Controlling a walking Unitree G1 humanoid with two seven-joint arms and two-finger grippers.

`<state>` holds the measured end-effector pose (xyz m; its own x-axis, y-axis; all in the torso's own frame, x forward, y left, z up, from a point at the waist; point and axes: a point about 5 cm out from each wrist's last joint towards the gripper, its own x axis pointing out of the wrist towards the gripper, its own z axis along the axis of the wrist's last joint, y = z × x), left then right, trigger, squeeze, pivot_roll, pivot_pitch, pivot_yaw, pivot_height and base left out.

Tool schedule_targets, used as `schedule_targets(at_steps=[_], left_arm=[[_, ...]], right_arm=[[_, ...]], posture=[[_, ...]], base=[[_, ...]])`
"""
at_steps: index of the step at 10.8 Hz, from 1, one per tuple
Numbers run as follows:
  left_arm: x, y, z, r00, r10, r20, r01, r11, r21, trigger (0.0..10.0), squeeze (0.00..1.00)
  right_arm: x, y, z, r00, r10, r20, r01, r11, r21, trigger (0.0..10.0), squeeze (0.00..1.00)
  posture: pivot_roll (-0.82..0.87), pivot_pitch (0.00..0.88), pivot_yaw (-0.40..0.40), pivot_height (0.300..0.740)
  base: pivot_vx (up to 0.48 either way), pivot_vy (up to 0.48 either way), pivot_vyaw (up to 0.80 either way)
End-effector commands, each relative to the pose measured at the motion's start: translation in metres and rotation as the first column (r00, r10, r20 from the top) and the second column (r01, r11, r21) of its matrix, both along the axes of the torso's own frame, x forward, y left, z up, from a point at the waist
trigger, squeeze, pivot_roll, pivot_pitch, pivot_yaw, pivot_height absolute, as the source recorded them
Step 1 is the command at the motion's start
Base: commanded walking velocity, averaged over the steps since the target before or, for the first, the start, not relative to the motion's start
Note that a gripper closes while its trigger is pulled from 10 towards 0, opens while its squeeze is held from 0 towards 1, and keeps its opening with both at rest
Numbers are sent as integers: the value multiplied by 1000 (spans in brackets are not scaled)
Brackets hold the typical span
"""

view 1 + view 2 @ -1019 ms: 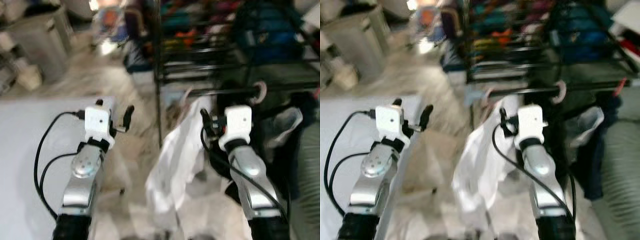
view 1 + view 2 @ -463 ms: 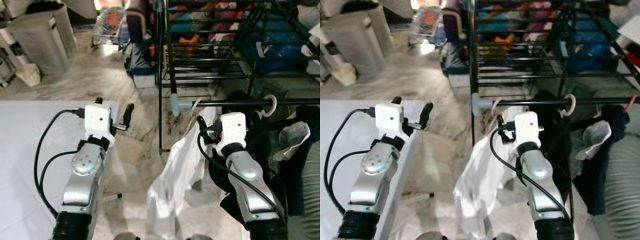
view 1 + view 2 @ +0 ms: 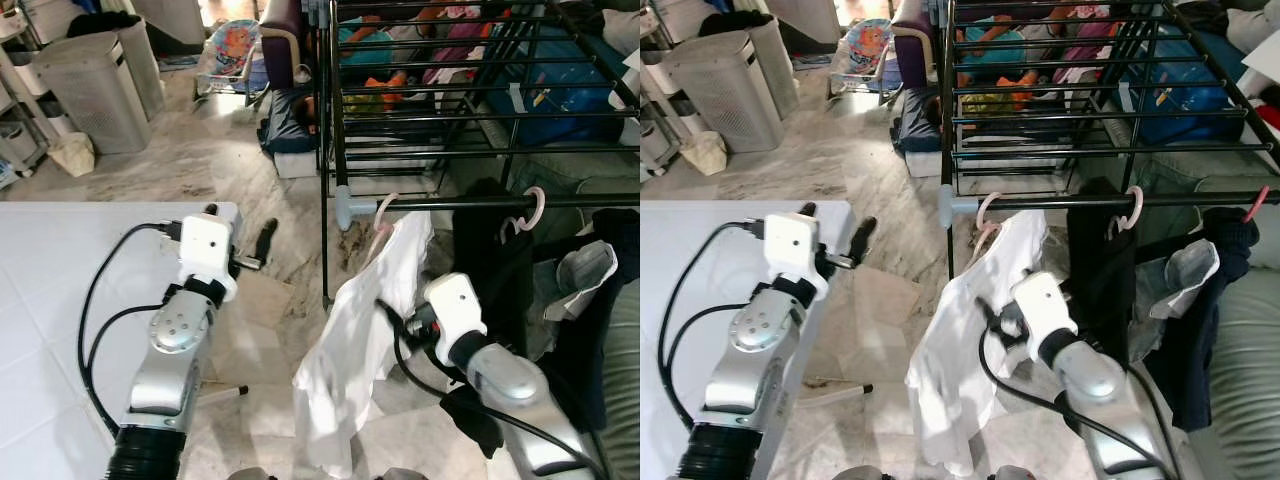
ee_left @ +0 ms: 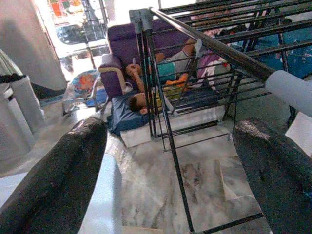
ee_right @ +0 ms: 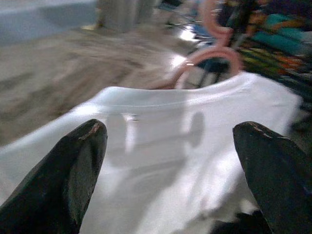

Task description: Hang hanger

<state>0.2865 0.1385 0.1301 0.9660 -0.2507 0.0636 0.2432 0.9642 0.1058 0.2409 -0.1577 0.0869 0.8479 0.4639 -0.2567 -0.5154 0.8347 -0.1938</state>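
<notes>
Two grippers are seen w/ fingers spread wide, nothing held in either. The right gripper (image 5: 165, 161) is pointed at the white shirt (image 3: 365, 330), apart from it; the left gripper (image 4: 170, 161) is raised over the floor, near the corner of the white table (image 3: 40, 300), facing the drying rack (image 3: 450, 110). The pink hanger (image 3: 383, 215) is hooked on the rack's front rail (image 3: 560, 202), the shirt draped from it. A second pink hook (image 3: 533, 205) is seen further along the rail, by dark clothes (image 3: 495, 260). Vs. 0.5 s ago: the right arm has been pulled back and lowered, away from the hanger; the hanger has been left on the rail.
</notes>
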Motion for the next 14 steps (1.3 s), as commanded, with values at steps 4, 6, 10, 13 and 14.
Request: schedule_targets(at_steps=[4, 6, 10, 13, 14], left_arm=[[1, -8, -2, 998, -50, -30, 49, 999, -15, 10000, 0], [-1, -11, -3, 998, -61, -36, 60, 998, -21, 10000, 0], [0, -18, -5, 994, -96, -48, 95, 995, -28, 10000, 0], [-1, -21, -9, 993, -102, -61, 100, 995, -30, 10000, 0], [-2, -21, -9, 993, -101, -63, 99, 995, -33, 10000, 0]], right_arm=[[31, 29, 48, 978, 181, 107, -194, 972, 134, 10000, 0], [34, 57, 50, 922, 379, 76, -383, 923, 42, 10000, 0], [59, 69, 5, 887, 430, -169, -449, 888, -99, 10000, 0], [78, 58, -27, 913, 286, -290, -328, 938, -108, 10000, 0], [82, 38, -36, 933, 175, -316, -245, 949, -199, 10000, 0]], posture=[[-42, 0, 58, 740], [-39, 0, 59, 740], [-32, 0, 62, 740], [-23, 0, 55, 740], [-18, 0, 50, 740]], base=[[0, 0, 0], [0, 0, 0], [0, 0, 0], [0, 0, 0], [0, 0, 0]])
